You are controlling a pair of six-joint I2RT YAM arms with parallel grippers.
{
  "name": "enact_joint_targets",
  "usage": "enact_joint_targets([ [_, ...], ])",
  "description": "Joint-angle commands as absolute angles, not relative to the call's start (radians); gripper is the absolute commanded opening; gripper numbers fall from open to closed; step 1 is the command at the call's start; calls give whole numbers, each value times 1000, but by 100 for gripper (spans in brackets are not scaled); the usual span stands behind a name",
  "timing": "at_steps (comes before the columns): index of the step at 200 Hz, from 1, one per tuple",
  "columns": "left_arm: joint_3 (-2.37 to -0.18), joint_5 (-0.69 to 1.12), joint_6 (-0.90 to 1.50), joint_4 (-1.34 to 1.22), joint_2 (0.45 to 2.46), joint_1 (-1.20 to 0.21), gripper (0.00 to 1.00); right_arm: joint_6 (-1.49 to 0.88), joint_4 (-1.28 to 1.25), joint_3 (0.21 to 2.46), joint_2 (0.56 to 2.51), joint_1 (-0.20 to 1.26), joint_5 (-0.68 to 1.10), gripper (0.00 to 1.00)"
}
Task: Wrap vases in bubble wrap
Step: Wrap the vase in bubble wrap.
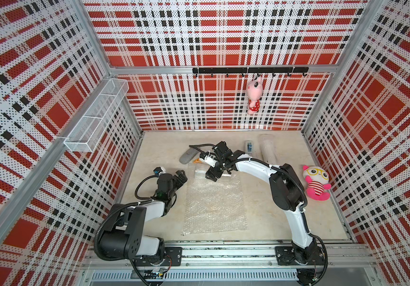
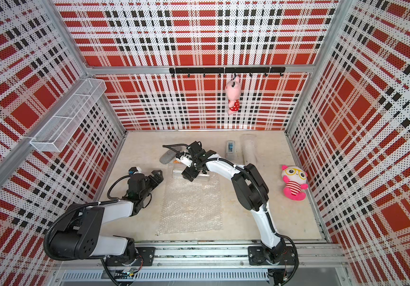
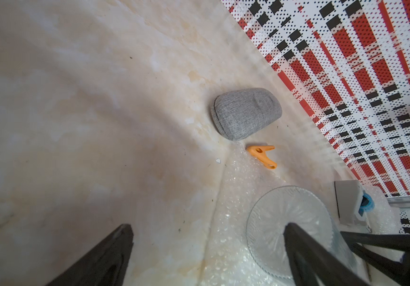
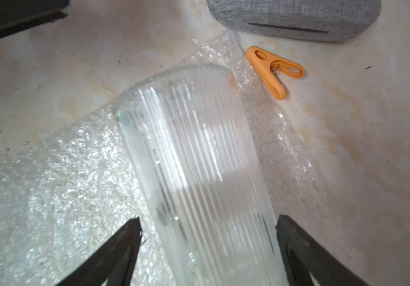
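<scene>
Nearest to the arm bases, a sheet of bubble wrap [image 1: 215, 205] lies flat on the pale bench [image 1: 260, 222], with its long side running away from the robot. Just beside its far left corner hovers the left gripper [image 1: 183, 177], its jaws wide and with nothing between them. On the far end of the sheet the clear ribbed vase [image 4: 194, 148] lies on its side, across the sheet. The right gripper [image 4: 207, 218] stands over it with jaws wide, one finger on each side of the glass. A thin strip of wrap shows between the glass and one finger. Well to the right, at the side wall, sits a pink plush toy [image 1: 316, 182]. Just beside the sheet's far corner lies an orange clip [image 4: 264, 73], and beyond it a grey case [image 3: 246, 112]. Farther right, near the back wall, are a small tape dispenser [image 1: 248, 147] and a roll of bubble wrap [image 1: 267, 148]; what is inside the roll I cannot tell.
</scene>
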State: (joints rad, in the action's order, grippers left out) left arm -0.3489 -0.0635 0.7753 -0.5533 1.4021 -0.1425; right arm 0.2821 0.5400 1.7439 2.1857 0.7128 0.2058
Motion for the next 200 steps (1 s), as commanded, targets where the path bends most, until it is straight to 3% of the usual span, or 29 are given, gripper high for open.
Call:
enact_joint_targets([
  [1, -371, -60, 756, -565, 1412, -145, 98, 349, 571, 1759, 2221, 722, 149, 87],
  [83, -370, -61, 755, -563, 1405, -143, 98, 432, 399, 1713, 2266, 761, -55, 87],
  [162, -369, -64, 753, -561, 1401, -139, 98, 465, 431, 1825, 2376, 758, -80, 91],
  [200, -371, -61, 753, -561, 1404, -142, 98, 466, 387, 1776, 2312, 758, -98, 78],
])
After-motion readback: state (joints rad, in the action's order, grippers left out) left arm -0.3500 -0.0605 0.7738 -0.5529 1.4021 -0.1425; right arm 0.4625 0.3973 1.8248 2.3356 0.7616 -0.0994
